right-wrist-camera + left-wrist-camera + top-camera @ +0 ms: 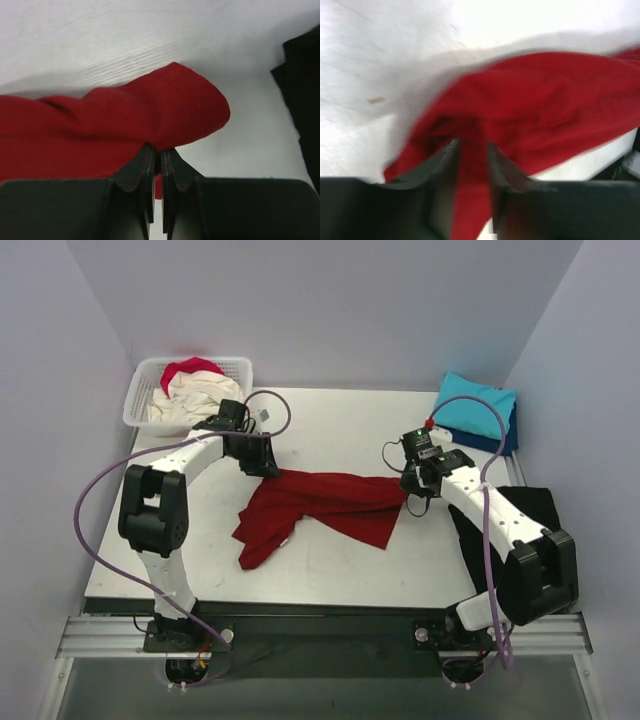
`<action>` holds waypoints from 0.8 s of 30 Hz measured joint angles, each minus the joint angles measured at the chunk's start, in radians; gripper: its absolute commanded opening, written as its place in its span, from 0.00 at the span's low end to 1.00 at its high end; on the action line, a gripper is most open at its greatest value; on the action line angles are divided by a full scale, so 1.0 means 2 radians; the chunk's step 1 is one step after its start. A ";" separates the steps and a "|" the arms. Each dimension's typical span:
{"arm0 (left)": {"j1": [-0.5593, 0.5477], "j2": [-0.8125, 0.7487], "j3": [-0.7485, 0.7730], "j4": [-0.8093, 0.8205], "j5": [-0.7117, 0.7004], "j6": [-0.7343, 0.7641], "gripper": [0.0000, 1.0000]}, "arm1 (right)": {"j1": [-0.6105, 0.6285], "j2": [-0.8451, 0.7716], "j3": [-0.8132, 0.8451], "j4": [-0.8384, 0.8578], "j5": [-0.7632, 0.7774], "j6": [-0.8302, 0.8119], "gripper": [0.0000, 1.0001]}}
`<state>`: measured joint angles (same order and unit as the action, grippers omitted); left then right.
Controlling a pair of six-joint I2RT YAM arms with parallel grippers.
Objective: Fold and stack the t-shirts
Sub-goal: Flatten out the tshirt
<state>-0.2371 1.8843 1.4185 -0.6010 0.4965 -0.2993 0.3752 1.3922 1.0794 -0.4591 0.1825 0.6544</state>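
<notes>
Across the middle of the worktop (330,425), the dark red t-shirt (325,505) lies crumpled between the two arms.
The right jaws are clenched on its right-hand edge, low over the surface. The left jaws stand slightly parted at its far left corner with red cloth in the gap; blur hides whether they grip it. A cream t-shirt (195,400) and a pink-red t-shirt (190,368) fill the white basket (140,395) at far left. A folded turquoise t-shirt (475,408) rests on a navy t-shirt (512,438) at far right.
</notes>
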 measured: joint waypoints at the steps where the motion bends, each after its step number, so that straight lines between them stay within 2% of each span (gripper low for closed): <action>1: -0.002 0.010 0.004 0.007 -0.021 0.000 0.48 | -0.003 0.014 0.000 -0.001 0.014 0.000 0.00; 2: -0.001 0.016 0.007 0.014 -0.038 -0.003 0.51 | -0.010 0.023 0.000 -0.004 0.025 0.001 0.00; 3: 0.002 0.018 0.011 0.019 -0.056 -0.006 0.58 | -0.019 0.027 0.000 -0.008 0.035 0.002 0.00; 5: 0.006 0.012 0.018 0.031 -0.082 -0.007 0.62 | -0.040 0.027 0.003 -0.012 0.055 0.002 0.00; 9: 0.010 -0.036 0.012 0.050 -0.130 -0.005 0.61 | -0.074 0.028 0.019 -0.016 0.076 0.007 0.00; 10: 0.010 -0.055 0.006 0.051 -0.135 -0.003 0.56 | -0.081 0.029 0.023 -0.018 0.079 0.008 0.00; 14: 0.004 -0.138 -0.028 0.041 -0.142 0.006 0.53 | -0.093 0.038 0.033 -0.026 0.089 0.013 0.00; 20: -0.041 -0.249 -0.164 0.017 -0.126 0.005 0.53 | -0.093 0.060 0.038 -0.035 0.086 0.018 0.00; 24: -0.055 -0.294 -0.254 -0.006 -0.103 -0.016 0.55 | -0.093 0.077 0.044 -0.037 0.079 0.020 0.00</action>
<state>-0.3477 1.2968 0.9104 -0.6140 0.2905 -0.3321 0.1894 1.5463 1.1667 -0.5335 0.3412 0.6945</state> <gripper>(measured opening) 0.534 0.063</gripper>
